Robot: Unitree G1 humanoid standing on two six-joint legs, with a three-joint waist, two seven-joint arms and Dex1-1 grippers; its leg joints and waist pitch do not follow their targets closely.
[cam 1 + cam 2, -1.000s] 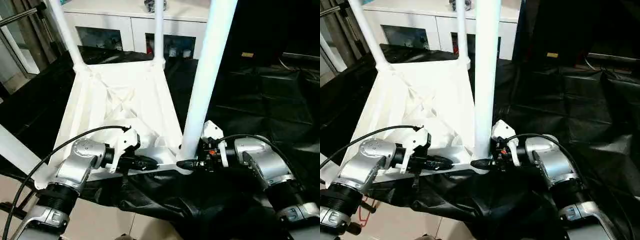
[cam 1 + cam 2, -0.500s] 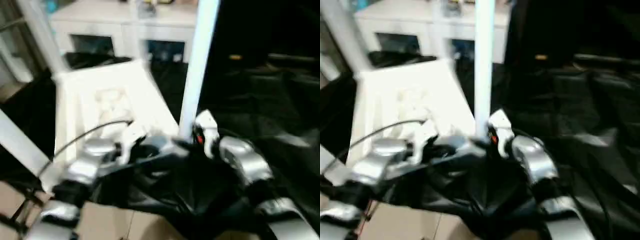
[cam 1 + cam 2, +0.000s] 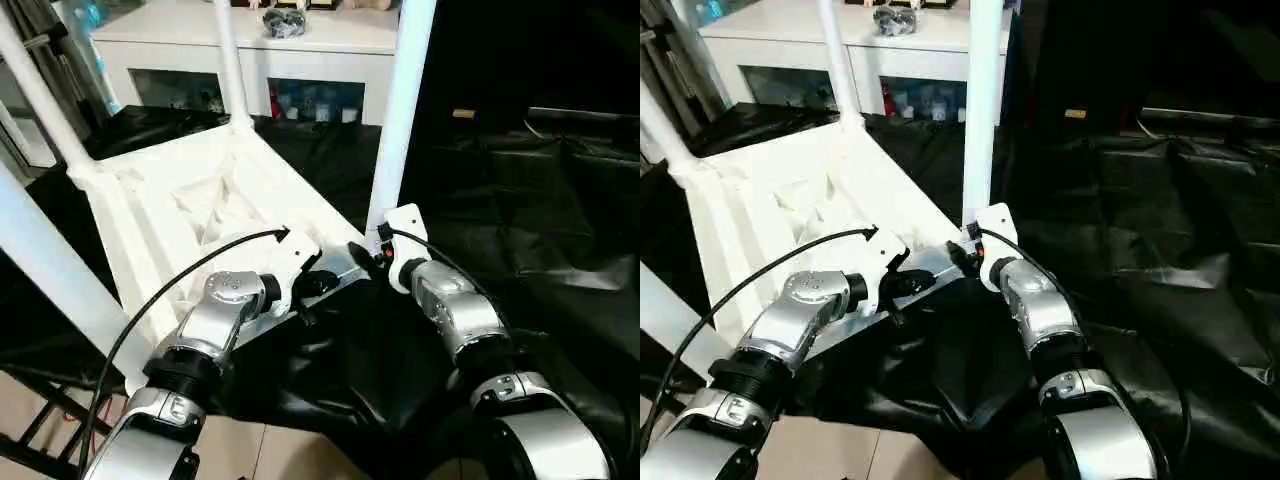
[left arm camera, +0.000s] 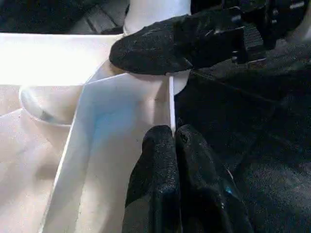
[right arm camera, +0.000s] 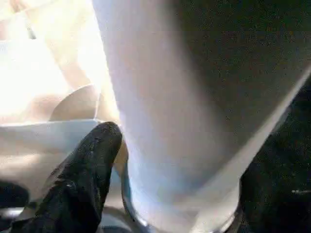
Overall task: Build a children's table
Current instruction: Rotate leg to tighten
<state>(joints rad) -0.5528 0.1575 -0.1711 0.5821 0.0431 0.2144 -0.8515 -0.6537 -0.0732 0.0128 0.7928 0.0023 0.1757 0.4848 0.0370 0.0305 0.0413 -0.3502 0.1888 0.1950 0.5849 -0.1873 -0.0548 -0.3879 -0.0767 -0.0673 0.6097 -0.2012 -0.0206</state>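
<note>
On the black-draped work table (image 3: pixel 520 200), the white tabletop (image 3: pixel 200 200) is lying underside up, with four legs standing in its corner sockets. The left gripper (image 4: pixel 174 141) is pinching the thin near rim with its fingers closed tight. The right gripper (image 3: pixel 368 256) is standing wide apart around the base of the near right leg (image 3: pixel 400 110); whether it is pressing the tube, I cannot tell. To seat this leg well, I judge the rim should be kept steady while the leg is being pushed straight down into its socket.
</note>
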